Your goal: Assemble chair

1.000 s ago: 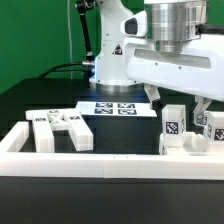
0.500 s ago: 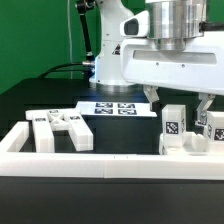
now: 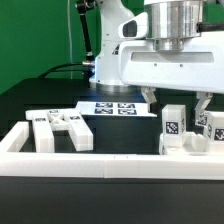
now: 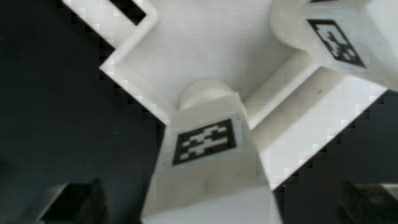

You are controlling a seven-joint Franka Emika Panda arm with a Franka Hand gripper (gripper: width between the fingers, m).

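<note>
The gripper, jaws spread wide, hangs over an upright tagged chair post at the exterior view's right. Other chair parts lie at the left, the marker board behind them, a white rail in front.

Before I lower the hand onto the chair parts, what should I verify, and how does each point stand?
1. The hand is open: ok, jaws stand wide.
2. The hand is empty: ok, nothing sits between the fingers.
3. The tagged post is upright below the hand: ok, the wrist view shows it between the fingers.
4. Clearance to the neighbouring tagged part: cannot tell, one finger hangs close above it.
5. The loose parts at the exterior view's left: ok, well apart from the hand.
</note>
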